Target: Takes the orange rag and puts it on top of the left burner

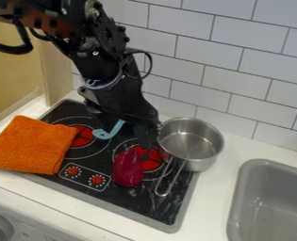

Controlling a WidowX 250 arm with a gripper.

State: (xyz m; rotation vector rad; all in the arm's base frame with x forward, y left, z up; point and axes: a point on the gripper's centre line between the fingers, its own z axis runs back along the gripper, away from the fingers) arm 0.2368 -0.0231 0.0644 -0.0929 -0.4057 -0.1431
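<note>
the tool (145, 136) hangs over the stove (138, 204), near the right burner (152, 159) and just left of the pot (204, 164). from where i'm standing i can't tell whether it's spread or pressed together, and i don't see the rag in it. the arm (106, 77) comes in from the upper left, bends near the top and slopes down to the right, so the tool points mostly downward, well apart from the rag.

close by the tool there's a blue spoon (104, 133), lying between the two burners, and below it a dark red toy (128, 168) that partly covers the right burner. the pot's handle slants forward beside that toy.

farther left is the rag (29, 145), orange and folded into a thick pad, partly on the stove's left side and partly on the tabletop (221, 190). its right side lies up against the left burner (82, 136), so it wouldn't have far to go.

it looks light and soft, with a nubbly weave that should grip well rather than slip, and nothing about it seems fragile. i'd pinch a good fold near the middle, taking several layers together; grab only the top one and the pad might open out and droop, maybe dragging the spoon along.
</note>
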